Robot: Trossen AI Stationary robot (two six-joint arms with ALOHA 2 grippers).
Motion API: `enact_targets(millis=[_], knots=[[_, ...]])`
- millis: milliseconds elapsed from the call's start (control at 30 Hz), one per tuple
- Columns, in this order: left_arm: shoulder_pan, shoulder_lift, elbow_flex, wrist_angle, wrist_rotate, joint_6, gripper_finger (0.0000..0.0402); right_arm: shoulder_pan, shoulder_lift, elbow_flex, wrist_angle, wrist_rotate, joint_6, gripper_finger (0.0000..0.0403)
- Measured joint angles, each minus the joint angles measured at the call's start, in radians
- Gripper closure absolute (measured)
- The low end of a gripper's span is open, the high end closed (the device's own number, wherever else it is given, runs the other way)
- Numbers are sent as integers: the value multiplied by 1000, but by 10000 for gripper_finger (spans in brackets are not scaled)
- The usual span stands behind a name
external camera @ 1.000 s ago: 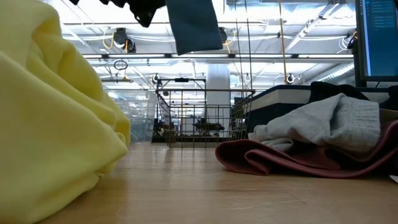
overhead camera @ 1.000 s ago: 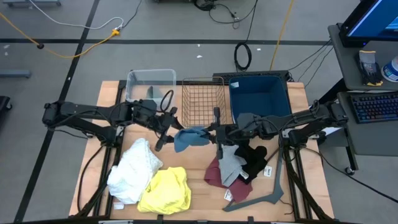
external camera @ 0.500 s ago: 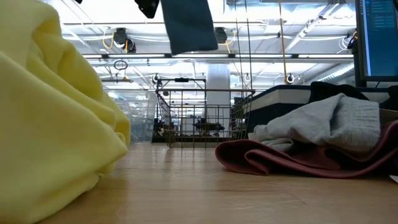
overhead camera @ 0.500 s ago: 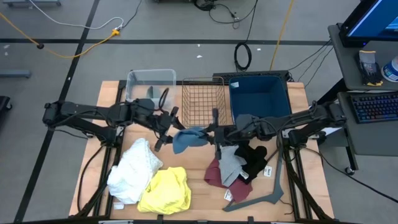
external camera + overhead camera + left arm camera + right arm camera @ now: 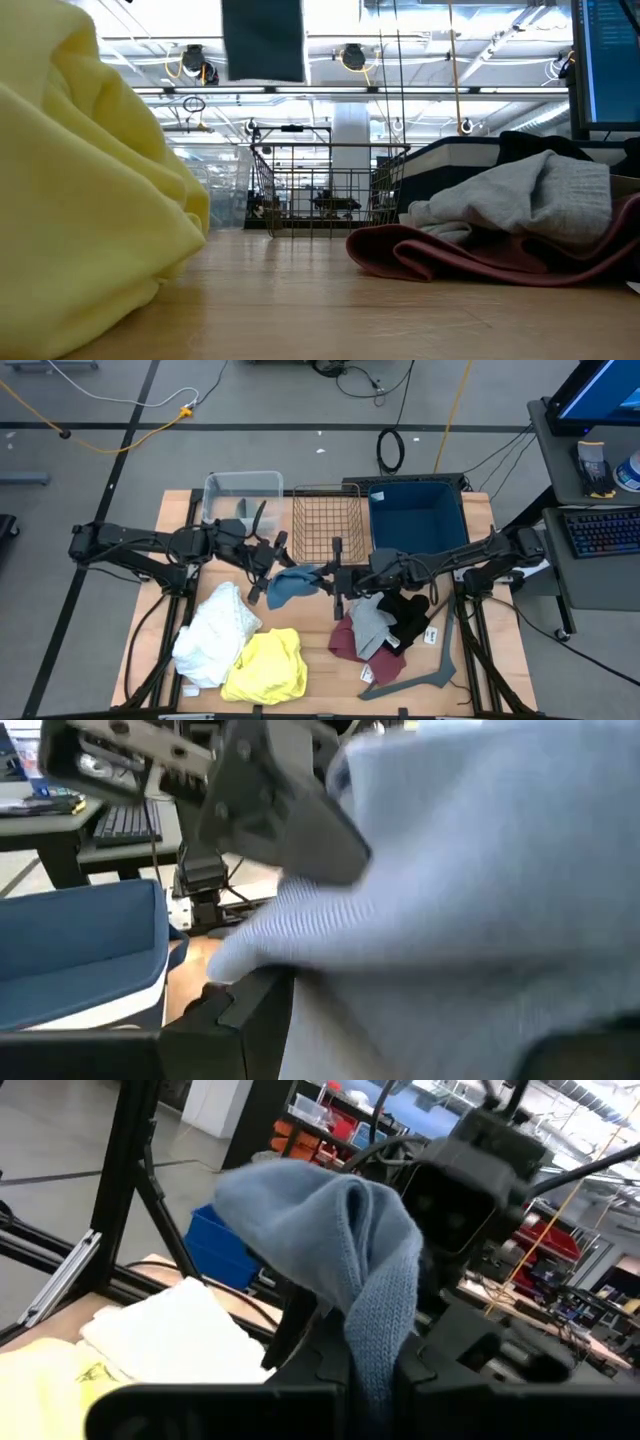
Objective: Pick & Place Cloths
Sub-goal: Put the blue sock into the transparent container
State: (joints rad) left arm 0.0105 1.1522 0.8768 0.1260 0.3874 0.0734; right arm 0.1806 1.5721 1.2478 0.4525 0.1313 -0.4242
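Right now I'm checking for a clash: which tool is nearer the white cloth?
Left. The left tool hangs well above and to the side of the white cloth; the right tool, shut on the blue cloth, sits farther toward the table's middle.

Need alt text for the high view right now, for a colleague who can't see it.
Both grippers, left and right, meet mid-table at a blue cloth held above it. White and yellow cloths lie nearer the left arm; maroon, grey and black ones under the right.

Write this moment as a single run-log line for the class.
left gripper: beside blue cloth, open | right gripper: shut on blue cloth, held above table | white cloth, yellow cloth: on table
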Motion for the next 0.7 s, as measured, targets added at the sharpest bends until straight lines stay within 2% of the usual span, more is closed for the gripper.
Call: enact_targets(millis=[133, 333, 467, 633, 700], knots=[[0, 0, 0, 11, 0, 4, 188, -3, 27, 1, 63, -1, 0, 397], [0, 0, 0, 6, 0, 3, 199, -3, 31, -1, 54, -1, 0, 394], [0, 0, 0, -2, -1, 13, 258, -3, 32, -1, 48, -1, 0, 382], [0, 0, 0, -4, -1, 24, 378, -3, 31, -1, 46, -1, 43, 360], [0, 0, 0, -7, -1, 14, 390, -3, 31, -1, 26, -1, 45, 351]])
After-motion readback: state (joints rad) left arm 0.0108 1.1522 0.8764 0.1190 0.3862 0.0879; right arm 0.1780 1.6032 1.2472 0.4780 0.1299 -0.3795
